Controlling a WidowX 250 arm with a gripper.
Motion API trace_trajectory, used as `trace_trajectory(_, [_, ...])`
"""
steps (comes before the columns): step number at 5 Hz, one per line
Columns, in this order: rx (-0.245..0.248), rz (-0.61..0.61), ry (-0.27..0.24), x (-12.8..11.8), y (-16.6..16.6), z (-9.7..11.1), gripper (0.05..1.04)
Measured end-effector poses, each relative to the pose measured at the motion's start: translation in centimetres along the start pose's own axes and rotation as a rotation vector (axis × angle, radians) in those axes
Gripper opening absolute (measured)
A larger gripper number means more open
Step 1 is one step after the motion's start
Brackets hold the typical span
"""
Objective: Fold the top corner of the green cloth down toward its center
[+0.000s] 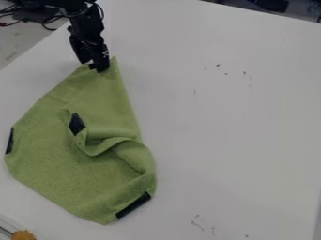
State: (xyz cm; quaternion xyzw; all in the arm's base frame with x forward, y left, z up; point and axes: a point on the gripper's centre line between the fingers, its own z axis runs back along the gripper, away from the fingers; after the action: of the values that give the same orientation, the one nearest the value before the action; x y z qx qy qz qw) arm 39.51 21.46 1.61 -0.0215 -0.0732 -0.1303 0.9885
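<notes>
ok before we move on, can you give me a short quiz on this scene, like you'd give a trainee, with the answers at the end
1. Multiple choice: at which part of the green cloth is the gripper?
a) its lower right edge
b) its narrow upper end
c) its left edge

2. True or false: the green cloth lies smooth all over, without any fold.

3. Fill in the missing colour: the green cloth lies on a ____ table.

Key: 1. b; 2. false, it is rumpled and folded around its middle; 3. white.
</notes>
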Motion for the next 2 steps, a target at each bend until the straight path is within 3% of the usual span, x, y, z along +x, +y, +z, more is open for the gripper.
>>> trace_trajectory(1, [-0.014,0.001,-0.005,0.23,0.14,-0.52,0.947])
trace_trajectory(2, [-0.013,-0.006,-0.012,0.33,0.57,-0.78,0.661])
